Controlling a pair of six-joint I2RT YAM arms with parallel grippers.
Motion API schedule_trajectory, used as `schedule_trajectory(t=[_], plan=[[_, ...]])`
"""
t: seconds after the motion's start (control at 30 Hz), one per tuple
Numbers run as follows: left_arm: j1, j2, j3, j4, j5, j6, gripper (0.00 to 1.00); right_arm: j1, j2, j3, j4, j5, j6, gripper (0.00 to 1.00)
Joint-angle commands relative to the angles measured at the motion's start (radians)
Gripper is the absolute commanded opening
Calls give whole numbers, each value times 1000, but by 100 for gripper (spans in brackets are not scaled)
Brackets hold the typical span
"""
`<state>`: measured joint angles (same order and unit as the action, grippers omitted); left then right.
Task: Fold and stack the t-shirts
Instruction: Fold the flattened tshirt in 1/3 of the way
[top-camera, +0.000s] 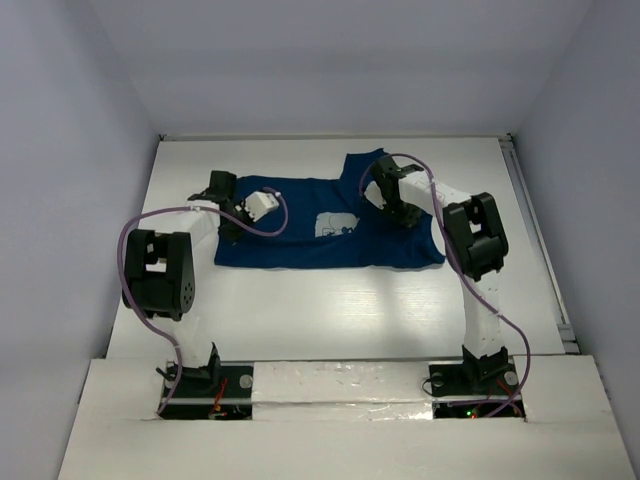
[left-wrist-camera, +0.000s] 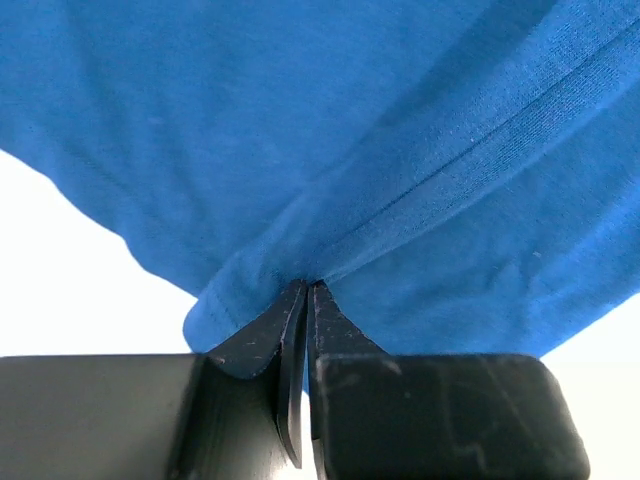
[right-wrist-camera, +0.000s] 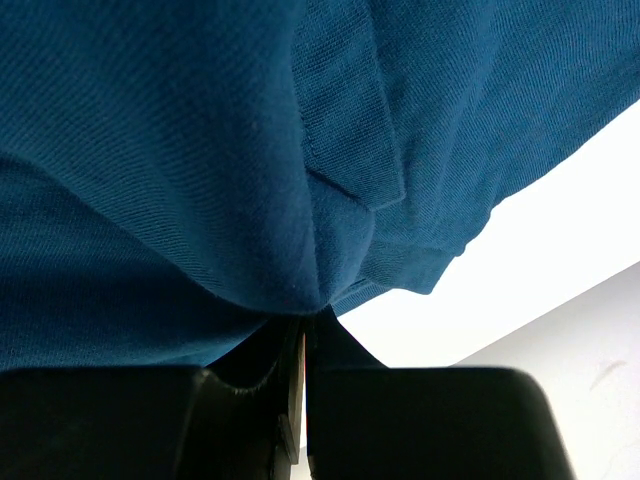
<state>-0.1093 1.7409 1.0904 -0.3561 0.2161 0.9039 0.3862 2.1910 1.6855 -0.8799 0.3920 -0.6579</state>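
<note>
Your left tool (left-wrist-camera: 305, 292) is pressed together on a small pleat of the t-shirt (top-camera: 300, 215), right at the cloth's left edge. A stitched hem line runs close past the pinch, so you seem to have the bottom hem. That grip makes sense as one corner of a fold: with the edge caught, you can lift that end and carry it over.

Further right, your right tool (right-wrist-camera: 305, 322) is likewise closed on the cloth, pinching a bunched bit beside a turned-over hemmed band. From above it sits on the right part of the shirt, just near of the sleeve (top-camera: 362, 163) that sticks out toward the far side. I judge the two grips to be a matched pair, one at each end, so the cloth rises evenly and does not drag across the desk (top-camera: 330, 300).

The shirt itself lies on the far half of the desk, turned sideways so its length runs left to right. It is dark navy and mostly flat. A pale print (top-camera: 335, 225) faces up a little right of its middle. Its near edge is fairly straight, and its right end spreads wider than its left. The near sleeve looks folded in already.
</note>
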Motion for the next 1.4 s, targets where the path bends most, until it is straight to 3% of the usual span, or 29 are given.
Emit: schedule_trajectory(t=[0.0,0.13,0.5,0.93,1.07,1.2,1.37], plan=[[8,-17,55,43,-44,-33,0,-6,-48,-1,-1,-8,4,0],[8,-11,72,104,-61,-65,0,-6,-56,-9,2,-2,4,0],[8,138,215,72,-41,-105,0,-6,-51,-10,19,24,10,0],[-1,149,167,83,-58,-95,5,-6,-13,34,21,126,47,2],[-1,152,161,88,-78,-100,15,-6,-2,31,33,189,72,10],[-1,146,160,95,-107,-114,32,-15,-13,34,36,232,109,21],[-1,82,143,100,-119,-126,34,-15,-77,36,41,260,132,24]])
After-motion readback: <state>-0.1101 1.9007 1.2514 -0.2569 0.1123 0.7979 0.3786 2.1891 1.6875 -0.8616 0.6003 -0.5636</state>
